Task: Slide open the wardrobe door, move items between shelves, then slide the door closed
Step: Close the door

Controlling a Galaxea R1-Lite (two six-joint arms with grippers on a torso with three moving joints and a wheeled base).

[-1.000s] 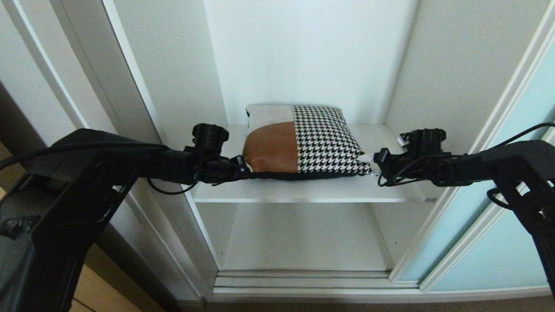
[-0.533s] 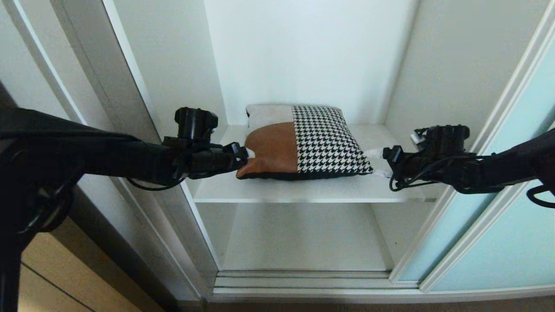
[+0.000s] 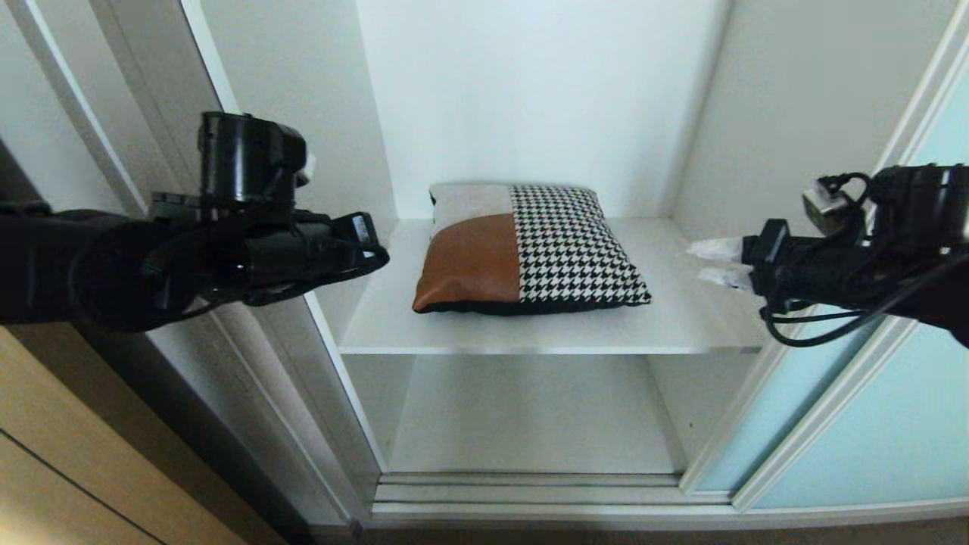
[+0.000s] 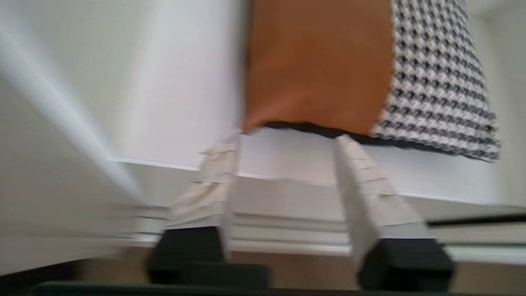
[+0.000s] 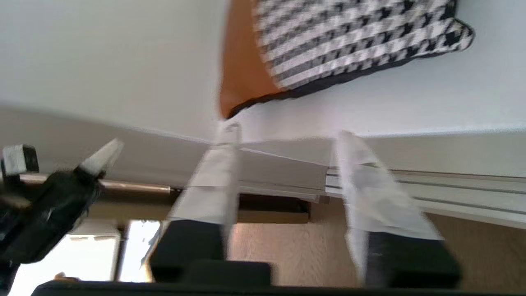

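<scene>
1. Over the last second both pincers let go of the cushion [image 3: 530,250] and drew back out of the wardrobe, left pincer [image 3: 375,246] to the left, right pincer [image 3: 708,261] to the right.
2. The cushion lay flat on the upper shelf [image 3: 545,329], so placing looked done; the sliding wardrobe door [image 3: 870,424] stood open at the right, not yet closed.
3. Each pincer's white fingers stood partly spread, holding and touching nothing.
</scene>
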